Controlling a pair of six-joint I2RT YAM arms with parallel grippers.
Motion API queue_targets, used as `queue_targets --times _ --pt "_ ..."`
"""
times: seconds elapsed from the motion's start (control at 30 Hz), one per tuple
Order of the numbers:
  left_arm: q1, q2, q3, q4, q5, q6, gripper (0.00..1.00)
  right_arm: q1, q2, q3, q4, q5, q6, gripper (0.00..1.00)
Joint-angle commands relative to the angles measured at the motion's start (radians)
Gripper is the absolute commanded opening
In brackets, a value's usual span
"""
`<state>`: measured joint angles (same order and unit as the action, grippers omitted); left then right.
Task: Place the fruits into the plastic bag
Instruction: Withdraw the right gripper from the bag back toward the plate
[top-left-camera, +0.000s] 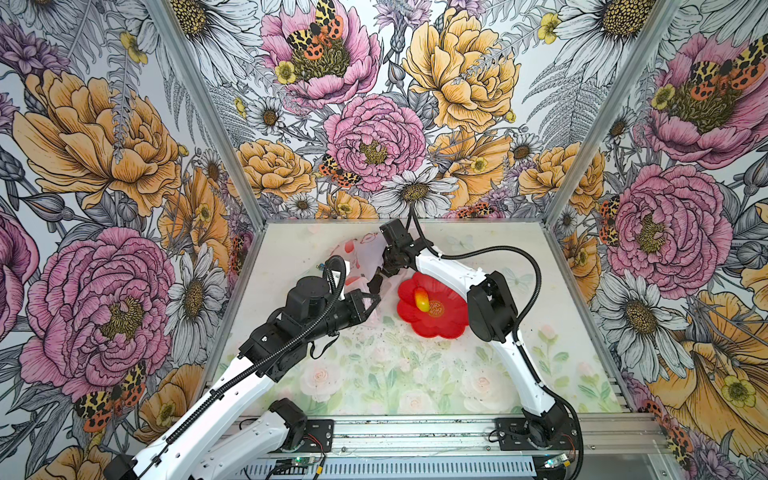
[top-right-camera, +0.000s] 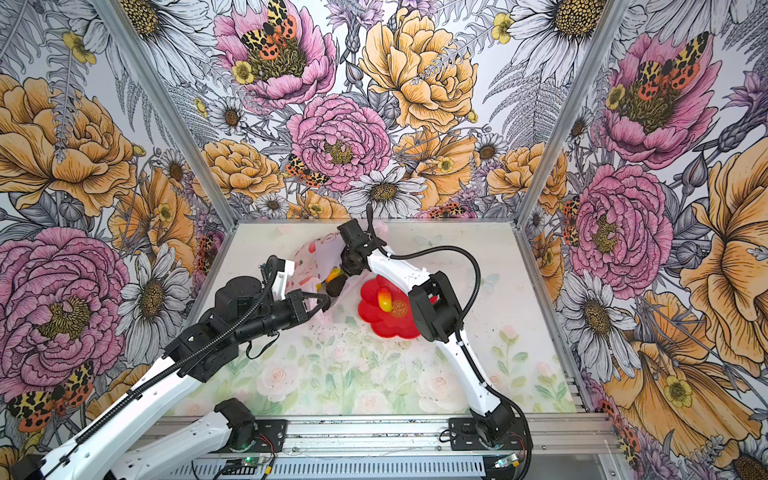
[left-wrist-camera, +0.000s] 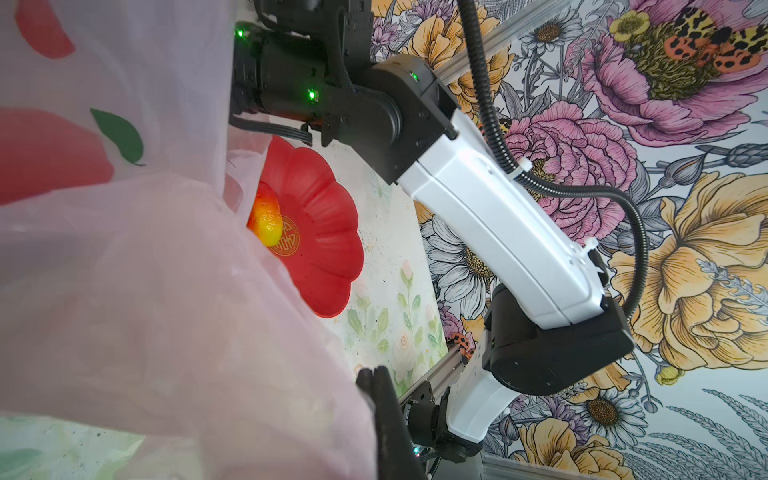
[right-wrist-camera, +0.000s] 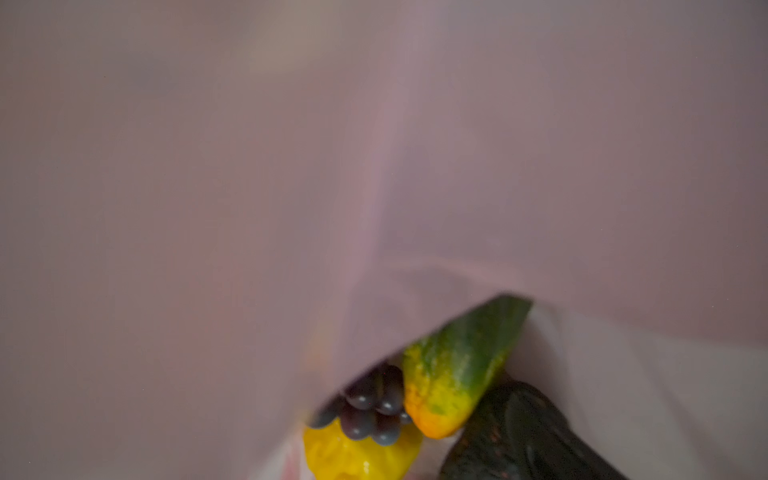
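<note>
The pink plastic bag (top-left-camera: 362, 248) (top-right-camera: 318, 254) lies at the back middle of the table. My left gripper (top-left-camera: 372, 302) (top-right-camera: 327, 302) is shut on its near edge, and the pinched fingers (left-wrist-camera: 376, 380) show against the pink film (left-wrist-camera: 124, 291). My right gripper (top-left-camera: 388, 266) (top-right-camera: 349, 264) reaches into the bag's mouth, its fingers hidden. Inside the bag (right-wrist-camera: 249, 166) lie a purple grape bunch (right-wrist-camera: 374, 407), a green-orange mango (right-wrist-camera: 457, 374), a yellow fruit (right-wrist-camera: 353, 457) and a dark avocado (right-wrist-camera: 519, 436) (top-right-camera: 336, 284). A red-yellow peach (top-left-camera: 422, 299) (top-right-camera: 383, 300) (left-wrist-camera: 266, 220) lies outside the bag.
The peach rests on a red flower-shaped plate (top-left-camera: 440, 328) (top-right-camera: 386, 328) (left-wrist-camera: 324, 232) just right of the bag, under my right forearm. Floral walls close in the back and both sides. A metal rail (top-left-camera: 415, 432) runs along the front edge.
</note>
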<state>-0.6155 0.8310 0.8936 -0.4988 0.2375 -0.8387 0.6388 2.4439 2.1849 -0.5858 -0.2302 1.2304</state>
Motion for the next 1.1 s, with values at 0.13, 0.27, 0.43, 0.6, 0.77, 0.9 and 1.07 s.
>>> queue_targets --times 0.13,0.27,0.43,0.6,0.77,0.9,1.07 --pt "0.093 -0.032 -0.015 0.025 0.080 0.014 0.00 -0.014 -0.210 -0.070 -0.172 0.032 -0.209 0.99" --pt "0.137 -0.048 -0.032 0.021 0.106 0.015 0.00 -0.004 -0.276 -0.090 -0.170 -0.006 -0.264 0.99" --pt "0.179 -0.063 -0.047 0.022 0.134 0.024 0.00 -0.002 -0.362 -0.109 -0.172 -0.038 -0.299 0.99" --pt "0.228 -0.072 -0.062 0.023 0.165 0.038 0.00 -0.012 -0.486 -0.174 -0.181 -0.017 -0.348 0.99" --pt "0.245 -0.081 -0.072 0.023 0.175 0.050 0.00 -0.036 -0.620 -0.249 -0.241 0.013 -0.417 0.99" --pt "0.255 -0.080 -0.084 0.030 0.180 0.056 0.00 -0.070 -0.681 -0.319 -0.295 -0.060 -0.447 1.00" --pt "0.288 -0.055 -0.085 0.069 0.205 0.058 0.00 -0.091 -0.653 -0.420 -0.296 -0.265 -0.413 1.00"
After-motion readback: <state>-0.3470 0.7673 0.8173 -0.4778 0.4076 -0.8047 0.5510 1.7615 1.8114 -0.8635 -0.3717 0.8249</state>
